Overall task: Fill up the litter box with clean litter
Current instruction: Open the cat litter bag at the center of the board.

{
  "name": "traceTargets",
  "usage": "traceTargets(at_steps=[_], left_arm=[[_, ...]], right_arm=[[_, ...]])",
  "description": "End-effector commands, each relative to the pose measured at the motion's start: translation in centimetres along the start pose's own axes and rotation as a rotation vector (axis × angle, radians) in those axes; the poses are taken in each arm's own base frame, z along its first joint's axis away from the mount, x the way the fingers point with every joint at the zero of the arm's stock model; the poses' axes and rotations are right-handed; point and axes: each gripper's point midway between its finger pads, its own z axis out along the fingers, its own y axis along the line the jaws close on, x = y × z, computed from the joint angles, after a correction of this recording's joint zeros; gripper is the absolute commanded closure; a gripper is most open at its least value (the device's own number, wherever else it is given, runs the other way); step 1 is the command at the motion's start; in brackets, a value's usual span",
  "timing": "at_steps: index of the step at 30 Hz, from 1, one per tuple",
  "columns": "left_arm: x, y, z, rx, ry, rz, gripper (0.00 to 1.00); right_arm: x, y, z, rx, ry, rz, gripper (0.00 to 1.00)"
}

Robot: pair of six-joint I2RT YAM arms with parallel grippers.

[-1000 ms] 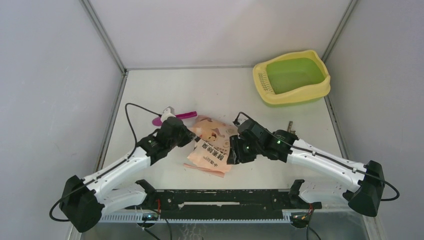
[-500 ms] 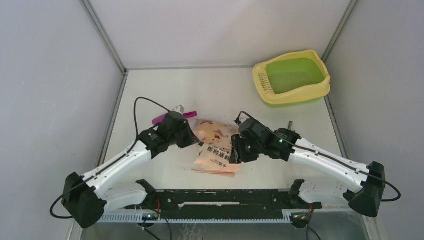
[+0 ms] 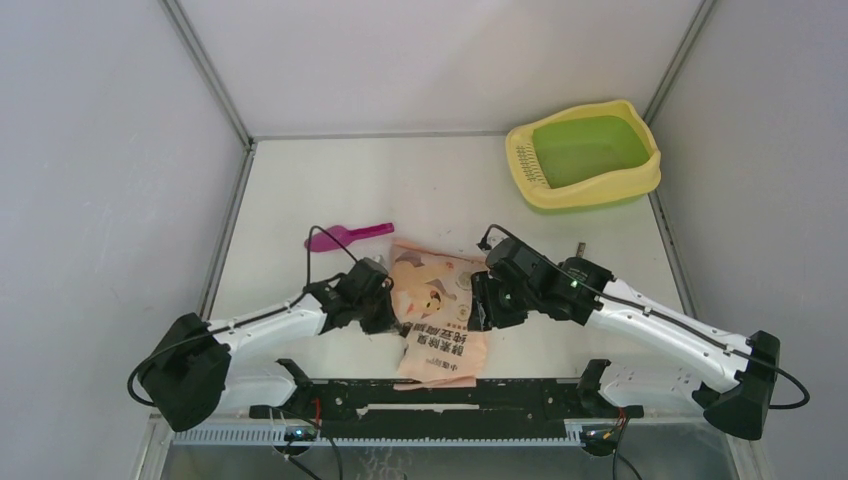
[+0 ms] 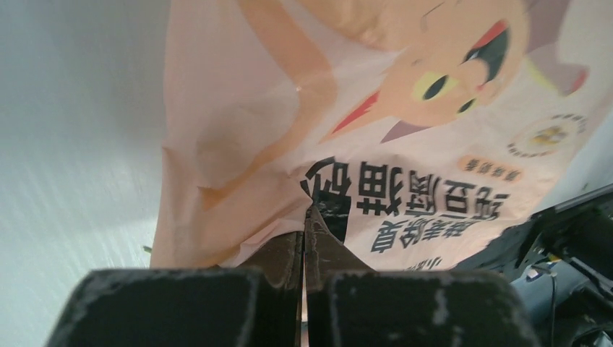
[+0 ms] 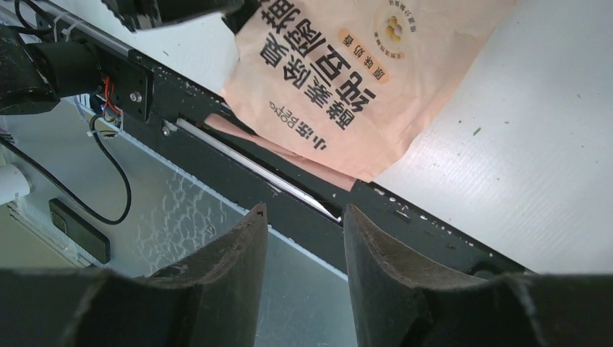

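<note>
On white table [image 3: 400, 190], litter box [image 3: 585, 197], grey walls [image 3: 430, 60]

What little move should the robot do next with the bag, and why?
Probably bring the right tool onto the free edge of the bag and close it. The left tool pinches one side, the right one is open and empty, and the litter box far off looks unfilled.

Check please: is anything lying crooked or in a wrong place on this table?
Yes. The bag lies skewed, its lower end hanging past the table's near edge over the black rail, while the left gripper pinches its side.
</note>
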Motion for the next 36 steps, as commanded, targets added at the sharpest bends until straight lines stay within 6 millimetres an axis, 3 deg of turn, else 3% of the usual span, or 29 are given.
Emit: traceTargets(at_steps=[1,4,7,10,12,16,19,27,36], left_arm=[[3.3,0.0,1.5,0.064,0.067,-0.041,1.00],[3.4,-0.1,2.1,0.075,0.078,-0.049,1.00],[1.5,-2.5,1.0,0.118,0.034,-0.028,1.00],[-2.0,-5.6,-2.0,0.169,-0.078,-0.011,1.00],[-4.3,-6.7,-4.2,0.176,-0.178,-0.009,1.00],[-7.7,-6.8,-8.0,0.146,-0.356,-0.027,1.00],[-9.1,-6.6,-9.7,0.148,-0.445,-0.051,1.00],[-9.9,-6.4,-10.6,0.174,-0.515,-0.094,1.00],[-9.4,-7.8,-11.7,0.276,-0.511,-0.128,1.00]], right_arm=[[-1.0,1.3,-1.0,-0.049,-0.037,-0.016,0.49],[-1.0,1.5,-0.5,-0.055,-0.027,-0.019,0.49],[-1.1,1.7,-0.4,-0.059,-0.026,-0.019,0.49],[-1.3,1.3,-0.9,-0.046,-0.054,-0.010,0.49],[-1.4,0.8,-1.2,-0.027,-0.071,-0.003,0.49],[-1.6,0.0,-1.8,0.002,-0.099,0.009,0.49],[-2.0,-0.6,-2.2,0.027,-0.140,0.020,0.49],[-3.3,-1.4,-3.6,0.053,-0.246,0.043,0.44],[-5.2,2.1,-5.0,0.063,-0.313,-0.089,0.46]])
